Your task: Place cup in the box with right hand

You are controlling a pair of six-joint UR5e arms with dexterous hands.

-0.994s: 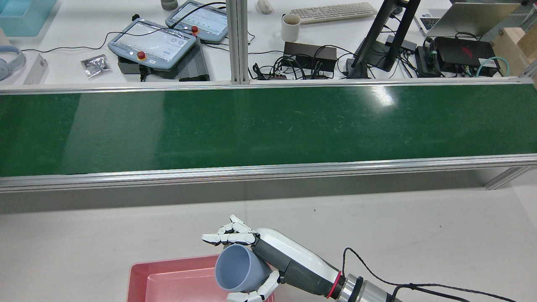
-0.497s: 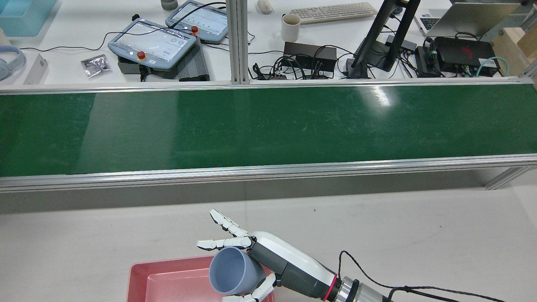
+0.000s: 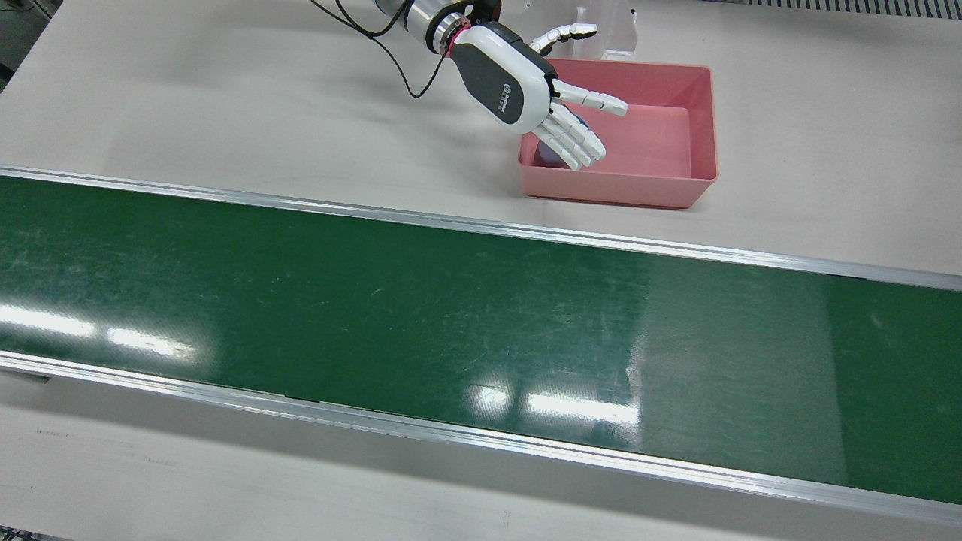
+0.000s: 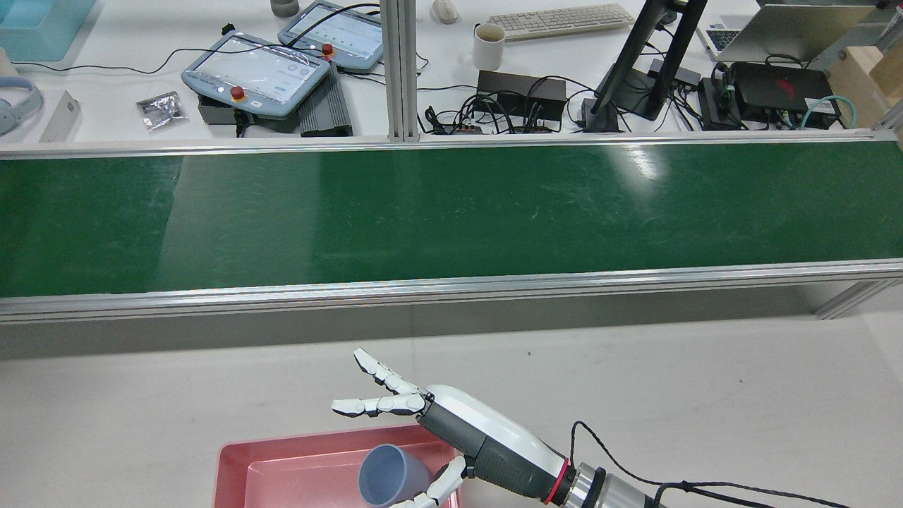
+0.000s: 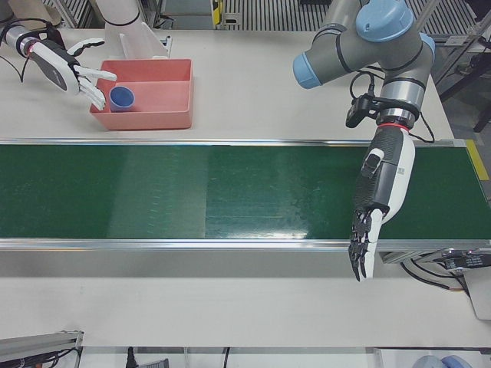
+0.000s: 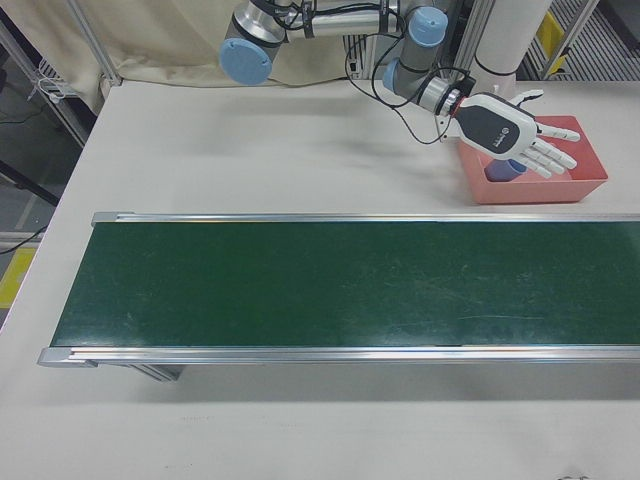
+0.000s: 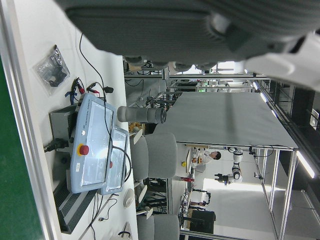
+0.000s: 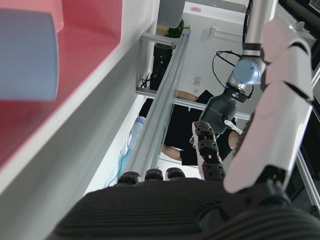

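The blue-grey cup (image 4: 391, 476) sits inside the pink box (image 4: 233, 458), at the end nearest my right hand (image 4: 437, 416). Nothing grips it. In the left-front view the cup (image 5: 121, 98) rests mouth up in the box (image 5: 165, 77). My right hand (image 3: 526, 98) hovers over that end of the box (image 3: 699, 113), open, with its fingers spread above the cup (image 3: 546, 155), which they mostly cover. My left hand (image 5: 380, 192) hangs far away over the green belt, open and holding nothing.
The long green conveyor belt (image 3: 451, 323) with aluminium rails crosses the table in front of the box. A cable trails from my right wrist (image 4: 635, 466). Beyond the belt stand teach pendants (image 4: 254, 70), a mug (image 4: 488, 46) and cabling.
My right hand's fingers have spread apart and let go of the cup. The cup has dropped from the palm down into the pink box.
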